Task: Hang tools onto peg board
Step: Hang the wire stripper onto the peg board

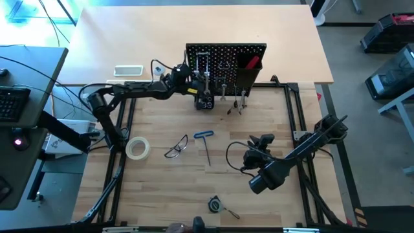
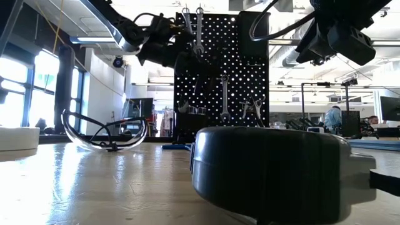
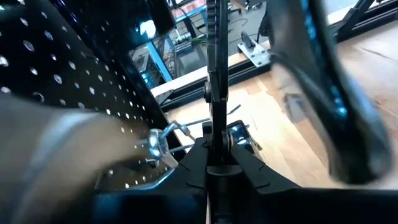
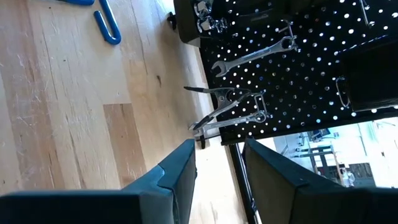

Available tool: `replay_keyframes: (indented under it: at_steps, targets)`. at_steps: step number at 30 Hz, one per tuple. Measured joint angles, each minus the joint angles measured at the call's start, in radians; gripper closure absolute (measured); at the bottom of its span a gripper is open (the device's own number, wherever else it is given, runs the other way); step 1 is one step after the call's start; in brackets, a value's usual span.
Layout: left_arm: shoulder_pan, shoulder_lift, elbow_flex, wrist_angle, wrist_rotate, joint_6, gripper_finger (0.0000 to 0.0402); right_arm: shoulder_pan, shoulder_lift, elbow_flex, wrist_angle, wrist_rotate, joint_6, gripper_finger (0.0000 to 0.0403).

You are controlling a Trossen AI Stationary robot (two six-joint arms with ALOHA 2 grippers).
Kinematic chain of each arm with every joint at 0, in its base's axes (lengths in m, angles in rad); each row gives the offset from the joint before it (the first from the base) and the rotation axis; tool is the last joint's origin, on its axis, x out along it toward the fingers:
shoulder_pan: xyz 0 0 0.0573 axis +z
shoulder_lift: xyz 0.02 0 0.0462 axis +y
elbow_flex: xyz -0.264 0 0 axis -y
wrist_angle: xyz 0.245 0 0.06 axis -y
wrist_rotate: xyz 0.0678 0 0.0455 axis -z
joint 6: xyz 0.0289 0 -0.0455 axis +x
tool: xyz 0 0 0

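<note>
The black peg board (image 1: 226,65) stands upright at the table's far side. On it hang a wrench (image 4: 255,53) and pliers (image 4: 224,102), and a red-handled tool sticks out of its black bin (image 1: 249,65). My left gripper (image 1: 197,84) is up against the board's left half, shut on a thin silver wrench (image 2: 199,31). My right gripper (image 1: 255,154) hovers open over the table's right part with nothing between its fingers (image 4: 177,174). Clear glasses (image 1: 176,147), a blue-handled hex key (image 1: 206,144) and a pale tape roll (image 1: 138,148) lie on the table. My left gripper pinches the wrench's shaft near its lower end (image 3: 214,134) between its two fingers, coming nearly level from the table's left. The wrench shows edge-on and stands upright above the fingers, lifted clear of the table. Whether its top touches a hook cannot be told.
A small black box (image 1: 205,102) sits at the board's foot below my left gripper. A tape measure (image 1: 217,205) lies near the table's front edge and fills the low view's foreground. A white tray (image 1: 128,70) lies beyond the frame at the far left.
</note>
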Motion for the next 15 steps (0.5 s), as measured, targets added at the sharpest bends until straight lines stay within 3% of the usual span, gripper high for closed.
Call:
replay_keyframes:
  at_steps: [15]
  targets:
    - [0.0, -0.003, -0.013, -0.025, -0.02, 0.029, 0.0384, 0.0, 0.0, 0.0, -0.007, 0.025, 0.011, 0.0272]
